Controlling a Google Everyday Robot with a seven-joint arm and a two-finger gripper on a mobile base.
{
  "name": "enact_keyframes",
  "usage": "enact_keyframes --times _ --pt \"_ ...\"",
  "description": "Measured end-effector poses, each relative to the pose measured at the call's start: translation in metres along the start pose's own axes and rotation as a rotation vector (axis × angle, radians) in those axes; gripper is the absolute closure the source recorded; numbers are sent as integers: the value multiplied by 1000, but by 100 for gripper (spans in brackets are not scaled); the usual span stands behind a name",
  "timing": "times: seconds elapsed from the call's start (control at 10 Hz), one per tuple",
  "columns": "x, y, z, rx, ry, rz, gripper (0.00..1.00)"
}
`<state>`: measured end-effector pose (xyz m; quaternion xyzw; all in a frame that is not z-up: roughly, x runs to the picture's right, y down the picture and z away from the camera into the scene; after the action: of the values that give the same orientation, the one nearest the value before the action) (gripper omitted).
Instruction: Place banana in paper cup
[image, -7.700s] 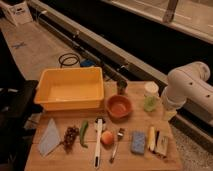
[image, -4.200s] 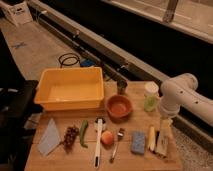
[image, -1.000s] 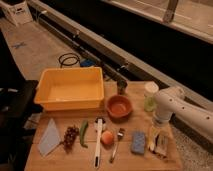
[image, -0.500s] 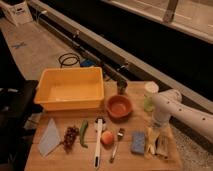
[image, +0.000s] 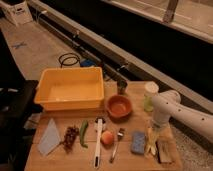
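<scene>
While the gripper (image: 154, 133) hangs low over the near corner of the worktop (image: 127, 162), the banana (image: 150, 144) lies directly beneath the jaws, so the step in hand is judged to be the grasp. Whether the jaws are apart, together or clamped on the fruit cannot be told.

Hazards from this position:

1. The blue sponge (image: 138, 142) lies just beside the banana, on the side of the jaws toward the orange bowl (image: 119, 106). A closure offset that way could catch the sponge or shove the fruit against it.
2. A dark brown object (image: 164, 150) lies close on the opposite side of the jaws and poses the same risk.
3. The paper cup (image: 151, 89) stands beyond the jaws, toward the far edge, with a green cup (image: 148, 104) close in front of it. A low carry could knock either one over.
4. The fruit probably has to enter the cup end first. A tilted release could tip the light cup.

The banana is pale yellow, elongated and nearly straight. It lies flat, and its far end is hidden under the gripper.
</scene>
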<state>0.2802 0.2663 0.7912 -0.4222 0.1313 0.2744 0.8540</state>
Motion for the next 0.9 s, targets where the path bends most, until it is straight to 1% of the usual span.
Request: enact_keyframes --times 0.1,0.2,0.6,0.7,0.8,0.9 --pt "0 2 0 14 -2 -9 97" --pt "0 0 -2 21 -7 -5 100" --pt "-1 1 -1 20 -6 -8 100" --pt "-3 2 -4 33 -13 -13 100" --pt "-8 -1 -15 63 -32 -20 100" --pt "-15 -2 -32 86 -50 -26 100"
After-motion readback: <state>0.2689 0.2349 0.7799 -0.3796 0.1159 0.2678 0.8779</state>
